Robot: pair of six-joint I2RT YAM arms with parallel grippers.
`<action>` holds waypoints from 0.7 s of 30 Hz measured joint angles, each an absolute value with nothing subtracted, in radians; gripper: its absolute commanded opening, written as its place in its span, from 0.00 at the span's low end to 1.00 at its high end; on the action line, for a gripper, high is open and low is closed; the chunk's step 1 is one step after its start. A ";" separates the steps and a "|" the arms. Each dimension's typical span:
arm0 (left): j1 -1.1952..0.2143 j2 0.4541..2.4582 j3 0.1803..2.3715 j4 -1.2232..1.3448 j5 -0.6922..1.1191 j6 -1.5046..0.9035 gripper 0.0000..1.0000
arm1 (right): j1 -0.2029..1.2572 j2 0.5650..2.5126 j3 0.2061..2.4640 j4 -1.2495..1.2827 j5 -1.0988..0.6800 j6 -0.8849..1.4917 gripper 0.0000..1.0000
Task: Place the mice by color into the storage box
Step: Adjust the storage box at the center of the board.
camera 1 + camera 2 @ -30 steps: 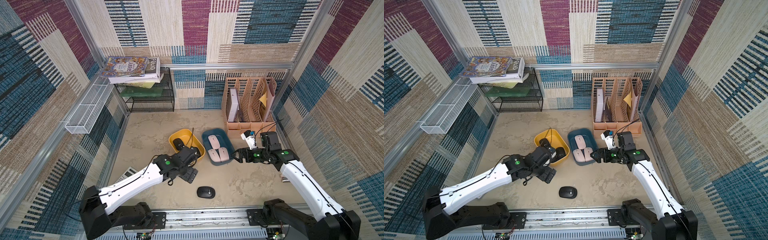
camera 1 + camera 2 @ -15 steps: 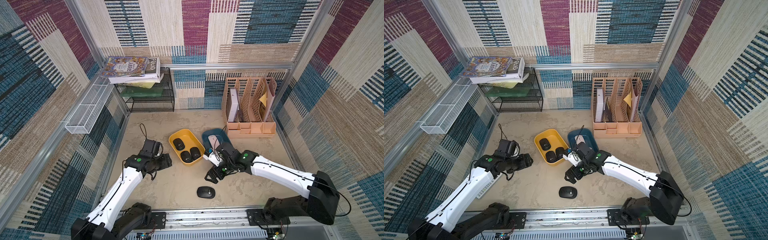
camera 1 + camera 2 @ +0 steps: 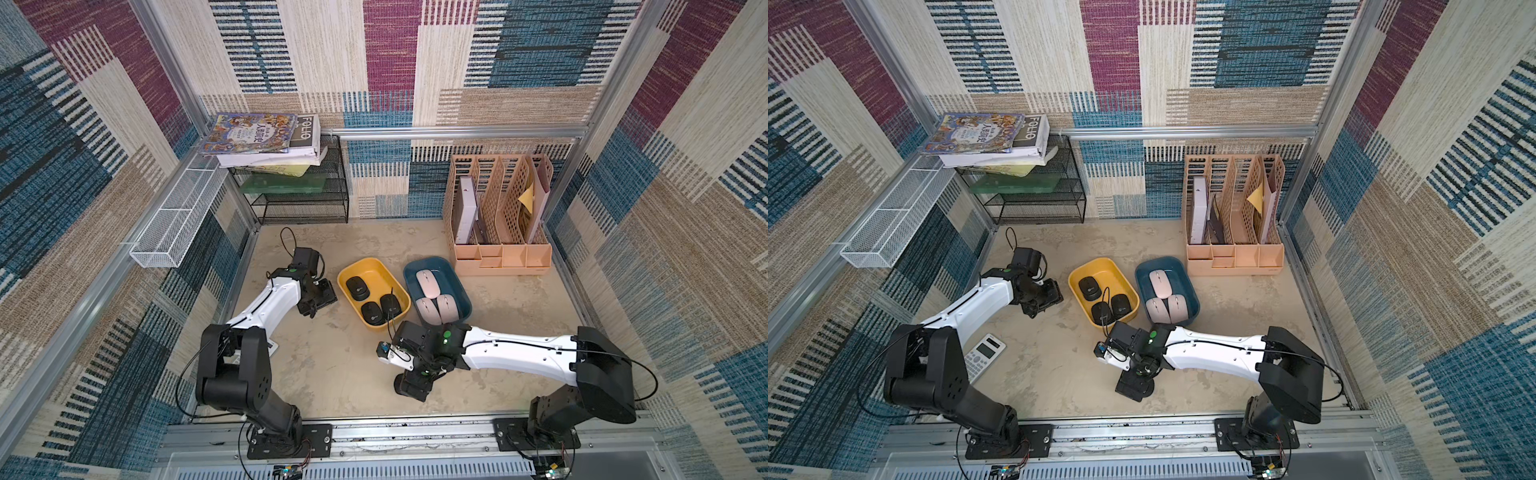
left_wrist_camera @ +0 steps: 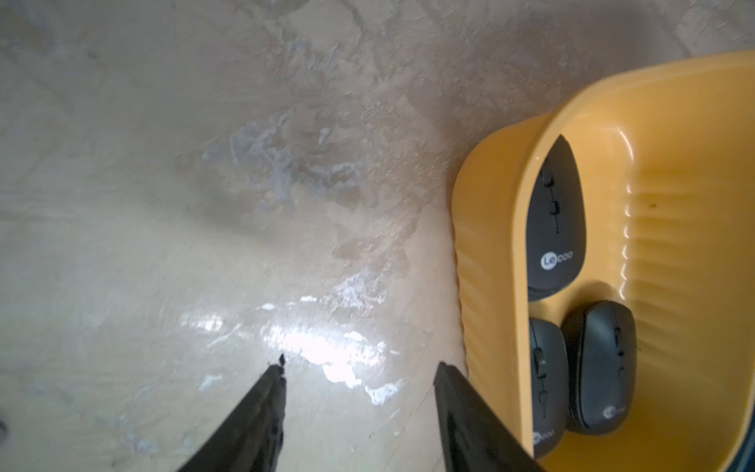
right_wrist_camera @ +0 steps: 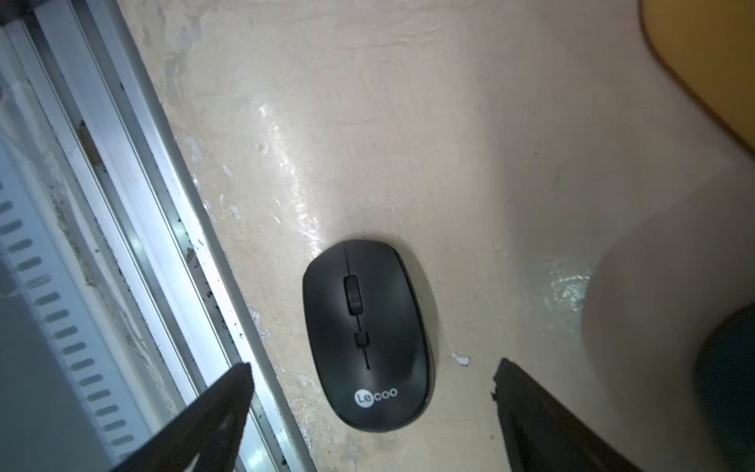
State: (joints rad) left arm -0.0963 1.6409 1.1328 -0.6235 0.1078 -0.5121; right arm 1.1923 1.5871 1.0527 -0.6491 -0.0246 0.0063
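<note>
Six sorted | three black mice (image 3: pixel 374 301) in yellow tray (image 3: pixel 354 266); three pink mice (image 3: pixel 434 297) in blue tray (image 3: pixel 416 266) | last black mouse (image 5: pixel 367 335) at near table (image 5: pixel 449 163) edge, unsorted | right gripper (image 5: pixel 372 365) spread wide above it; left gripper (image 4: pixel 359 365) parted, empty

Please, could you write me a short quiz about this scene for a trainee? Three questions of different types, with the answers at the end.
1. True or false: the left gripper holds a mouse.
2. How many black mice lie in the yellow tray? A two, B three, C four.
3. Which gripper hovers open over the loose black mouse on the table?
Key: 1 false; 2 B; 3 the right gripper.
</note>
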 measured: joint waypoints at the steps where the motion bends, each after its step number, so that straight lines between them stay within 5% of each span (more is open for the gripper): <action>1: -0.098 1.666 1.148 -0.617 0.109 -0.508 0.60 | 1.198 1.597 1.055 -0.652 -0.012 0.001 0.96; 21: -0.190 1.890 1.370 -0.583 0.125 -0.436 0.59 | 1.229 1.694 1.045 -0.659 0.067 -0.026 1.00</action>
State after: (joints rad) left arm -0.1902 1.8904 1.3697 -0.5831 0.1253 -0.4362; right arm 1.2289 1.6936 1.0454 -0.6590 0.0669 -0.0261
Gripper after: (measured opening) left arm 0.592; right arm 0.989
